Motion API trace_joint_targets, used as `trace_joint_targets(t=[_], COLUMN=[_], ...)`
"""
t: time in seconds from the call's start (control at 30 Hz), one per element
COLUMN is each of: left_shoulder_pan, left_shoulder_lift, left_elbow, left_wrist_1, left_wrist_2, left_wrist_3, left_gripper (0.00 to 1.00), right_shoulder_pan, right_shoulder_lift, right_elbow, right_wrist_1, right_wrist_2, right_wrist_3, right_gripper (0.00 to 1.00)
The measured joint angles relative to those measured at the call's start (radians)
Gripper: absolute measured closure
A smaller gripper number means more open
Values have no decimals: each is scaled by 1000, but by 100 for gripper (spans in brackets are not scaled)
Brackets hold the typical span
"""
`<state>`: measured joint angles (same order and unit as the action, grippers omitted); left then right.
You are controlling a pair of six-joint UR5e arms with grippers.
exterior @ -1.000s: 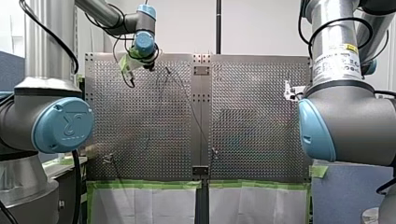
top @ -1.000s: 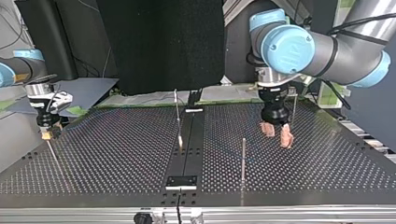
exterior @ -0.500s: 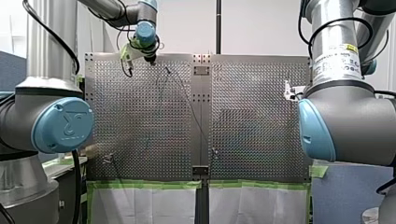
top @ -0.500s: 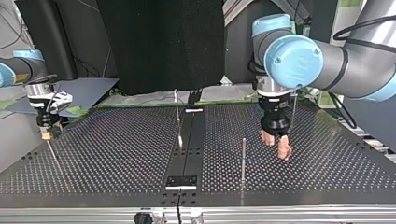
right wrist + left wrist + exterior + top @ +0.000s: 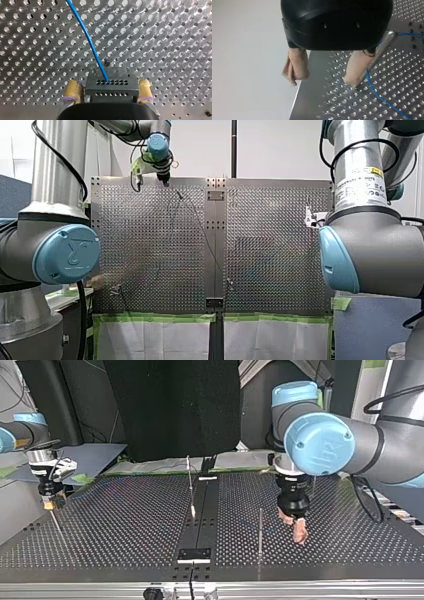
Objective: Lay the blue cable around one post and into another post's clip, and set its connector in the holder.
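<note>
Blue cable (image 5: pixel 87 40) leaves the holed face of the black connector (image 5: pixel 111 86) and runs ahead over the perforated bench (image 5: pixel 175 37), bending slightly aside. My right claw (image 5: pixel 109 91) grips that connector at a side edge of the bench, its long axis spanning from one yellow pad (image 5: pixel 72 90) to the other. My left claw (image 5: pixel 324 75) hangs open at the bench's far edge, beige pads (image 5: pixel 298 65) apart. A metal post (image 5: pixel 384 45) stands just beside one pad, and the cable passes that post.
</note>
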<state>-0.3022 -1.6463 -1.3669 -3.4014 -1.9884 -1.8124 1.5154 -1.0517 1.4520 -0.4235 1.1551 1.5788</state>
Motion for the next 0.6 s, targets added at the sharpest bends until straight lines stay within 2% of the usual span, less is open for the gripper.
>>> trace_joint_targets(t=[0.23, 0.6], left_shoulder_pan=[0, -3], left_shoulder_lift=[0, 0], left_elbow=[60, 71], left_wrist_1=[-66, -170], left_wrist_2=[0, 0], left_wrist_3=[66, 179], left_gripper=[0, 0], right_shoulder_pan=[1, 4], right_shoulder_lift=[0, 0], right_elbow=[0, 0], right_wrist_1=[-5, -20], right_wrist_2=[0, -4], right_wrist_3=[0, 0], right_gripper=[1, 1])
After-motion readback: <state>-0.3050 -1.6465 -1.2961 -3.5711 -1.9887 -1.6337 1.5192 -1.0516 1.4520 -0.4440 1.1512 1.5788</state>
